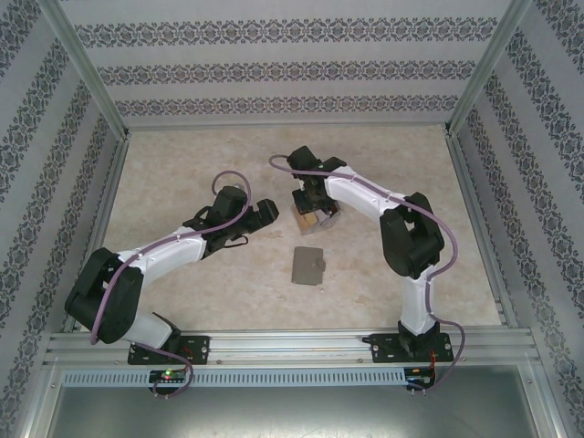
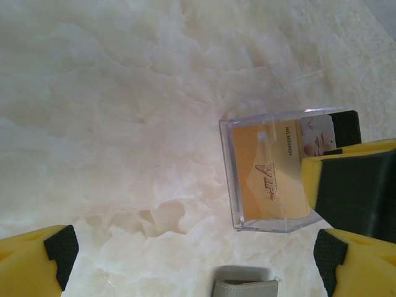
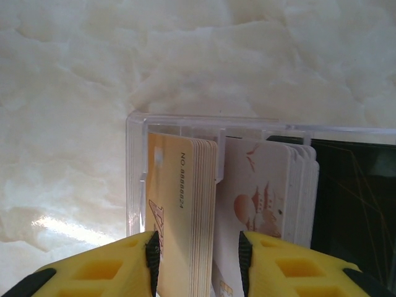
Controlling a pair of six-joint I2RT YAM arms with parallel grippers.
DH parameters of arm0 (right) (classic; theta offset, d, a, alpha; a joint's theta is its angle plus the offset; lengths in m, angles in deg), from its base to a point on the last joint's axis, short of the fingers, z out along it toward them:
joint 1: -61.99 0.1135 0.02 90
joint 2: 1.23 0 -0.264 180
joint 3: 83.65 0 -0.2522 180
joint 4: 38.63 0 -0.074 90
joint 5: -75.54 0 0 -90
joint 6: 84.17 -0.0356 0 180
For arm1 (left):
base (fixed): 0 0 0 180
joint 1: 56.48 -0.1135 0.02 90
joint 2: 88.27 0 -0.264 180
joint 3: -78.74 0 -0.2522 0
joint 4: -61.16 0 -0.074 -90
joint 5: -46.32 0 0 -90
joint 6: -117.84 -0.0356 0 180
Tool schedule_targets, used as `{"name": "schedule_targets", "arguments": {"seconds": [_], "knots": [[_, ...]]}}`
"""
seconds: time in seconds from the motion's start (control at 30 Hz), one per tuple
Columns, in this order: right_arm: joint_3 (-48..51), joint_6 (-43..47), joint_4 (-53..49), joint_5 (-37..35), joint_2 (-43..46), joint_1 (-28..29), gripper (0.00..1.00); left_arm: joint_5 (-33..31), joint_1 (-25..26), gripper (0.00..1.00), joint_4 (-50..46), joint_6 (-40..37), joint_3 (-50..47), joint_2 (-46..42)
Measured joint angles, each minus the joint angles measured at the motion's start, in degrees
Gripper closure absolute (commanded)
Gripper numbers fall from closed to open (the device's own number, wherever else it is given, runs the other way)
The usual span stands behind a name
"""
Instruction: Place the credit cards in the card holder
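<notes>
The credit cards stand on edge in a clear plastic box (image 1: 313, 217): a gold stack (image 3: 182, 204) on the left and a white printed stack (image 3: 266, 198) behind a divider. My right gripper (image 3: 198, 260) hovers part open above the box, not yet around the gold stack. Its pads are still above the stack, not touching it. The grey card holder (image 1: 308, 265) lies shut on the table in front of the box, its edge (image 2: 246, 289) low in the left wrist view. My left gripper (image 2: 193, 253) hovers wide open left of the box, holding nothing.
A dark stack (image 3: 352, 185) fills the box's right compartment. The gold cards (image 2: 269, 179) show through the box wall (image 2: 228, 179), beside one of the right gripper's fingers (image 2: 311, 179). Patterned walls and metal rails (image 1: 274, 345) enclose the marble tabletop (image 1: 182, 164).
</notes>
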Motion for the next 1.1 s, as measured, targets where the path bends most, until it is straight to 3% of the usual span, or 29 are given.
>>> {"name": "schedule_targets", "arguments": {"seconds": [0.4, 0.63, 1.1], "knots": [[-2.19, 0.22, -1.53, -6.36, -3.15, 2.14, 0.59, -0.02, 0.0, 0.01, 0.15, -0.63, -0.5, -0.46], [-2.89, 0.39, -1.92, -9.57, -4.37, 3.17, 0.59, -3.37, 0.0, 0.01, 0.07, 0.72, -4.98, -4.72], [-2.89, 1.49, -2.29, -16.22, -4.57, 4.44, 0.69, -4.85, 0.0, 0.01, 0.07, 1.09, -5.14, -5.57]]}}
